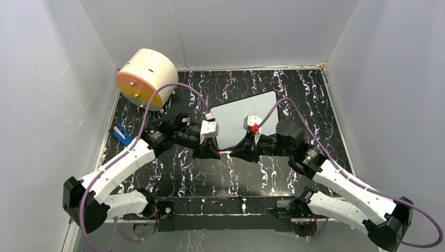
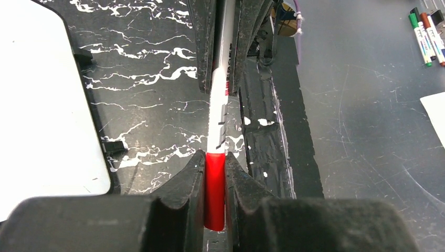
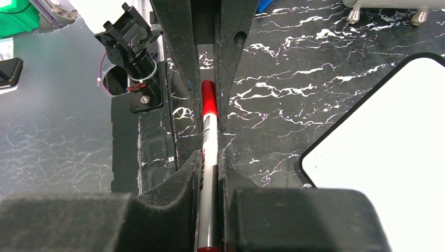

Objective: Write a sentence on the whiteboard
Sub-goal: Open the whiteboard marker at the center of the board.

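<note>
The whiteboard (image 1: 246, 113) lies flat at the table's middle back, its white face blank; no sentence shows on it. Just in front of its near edge, a red marker (image 1: 225, 153) hangs level between my two grippers, above the table. My left gripper (image 1: 212, 152) is shut on the marker's red cap (image 2: 214, 194). Facing it, my right gripper (image 1: 239, 152) is shut on the white barrel (image 3: 209, 173). In the left wrist view my left gripper (image 2: 214, 157) pinches the cap, with the whiteboard (image 2: 36, 105) at the left. In the right wrist view my right gripper (image 3: 211, 155) clamps the barrel, beside the whiteboard (image 3: 388, 136).
A beige drum (image 1: 147, 79) on small feet stands at the back left. A blue object (image 1: 122, 134) lies near the left wall. Grey walls close the table on three sides. Several spare markers (image 2: 425, 34) lie on the floor beyond the table's near edge.
</note>
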Controlling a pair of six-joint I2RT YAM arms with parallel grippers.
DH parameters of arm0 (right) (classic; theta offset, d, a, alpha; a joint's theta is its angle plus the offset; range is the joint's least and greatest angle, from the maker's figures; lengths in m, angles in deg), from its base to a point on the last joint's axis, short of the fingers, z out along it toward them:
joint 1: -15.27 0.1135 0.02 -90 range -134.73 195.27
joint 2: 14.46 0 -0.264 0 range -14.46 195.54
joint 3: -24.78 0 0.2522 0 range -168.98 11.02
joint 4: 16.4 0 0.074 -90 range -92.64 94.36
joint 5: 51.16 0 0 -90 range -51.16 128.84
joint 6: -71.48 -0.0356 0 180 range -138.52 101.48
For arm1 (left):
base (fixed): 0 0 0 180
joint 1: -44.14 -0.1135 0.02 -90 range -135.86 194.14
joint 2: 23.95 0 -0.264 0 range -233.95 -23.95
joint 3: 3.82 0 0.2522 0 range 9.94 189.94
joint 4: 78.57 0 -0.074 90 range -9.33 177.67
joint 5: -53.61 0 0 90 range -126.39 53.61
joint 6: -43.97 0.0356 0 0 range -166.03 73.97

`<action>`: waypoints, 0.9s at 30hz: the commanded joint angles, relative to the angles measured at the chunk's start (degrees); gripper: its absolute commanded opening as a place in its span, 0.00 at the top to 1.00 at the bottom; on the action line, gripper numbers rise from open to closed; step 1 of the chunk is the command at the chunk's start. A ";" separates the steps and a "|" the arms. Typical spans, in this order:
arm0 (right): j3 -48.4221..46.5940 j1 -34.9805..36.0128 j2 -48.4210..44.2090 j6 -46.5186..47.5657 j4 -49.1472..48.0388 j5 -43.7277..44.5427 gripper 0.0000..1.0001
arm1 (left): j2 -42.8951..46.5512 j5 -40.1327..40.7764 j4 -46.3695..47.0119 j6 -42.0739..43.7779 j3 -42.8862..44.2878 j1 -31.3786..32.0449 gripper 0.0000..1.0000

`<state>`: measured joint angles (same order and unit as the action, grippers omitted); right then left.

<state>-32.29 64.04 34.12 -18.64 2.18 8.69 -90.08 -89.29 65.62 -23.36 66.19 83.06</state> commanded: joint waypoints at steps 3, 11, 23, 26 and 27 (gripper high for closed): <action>-0.90 0.10 -3.59 0.03 1.70 -0.85 1.00 | 2.66 9.11 -1.71 2.44 -1.27 -0.81 1.00; -0.18 -0.32 -7.56 2.55 1.67 3.42 1.00 | 4.20 13.84 -0.89 3.27 -3.60 -3.77 1.00; 6.48 -0.37 -12.59 1.31 -6.60 19.99 1.00 | 4.75 38.06 8.94 -12.36 -6.08 -6.70 1.00; 9.22 -0.39 -13.90 0.58 -10.41 25.23 1.00 | 2.44 52.57 9.52 -21.51 -5.35 -6.75 1.00; 9.91 -0.42 -14.21 0.56 -11.30 26.47 1.00 | 1.53 56.95 9.26 -25.39 -5.27 -6.75 1.00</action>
<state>-24.14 63.65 21.92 -17.15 -0.49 26.30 -86.58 -53.86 72.20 -34.39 60.73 76.70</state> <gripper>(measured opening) 0.206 0.113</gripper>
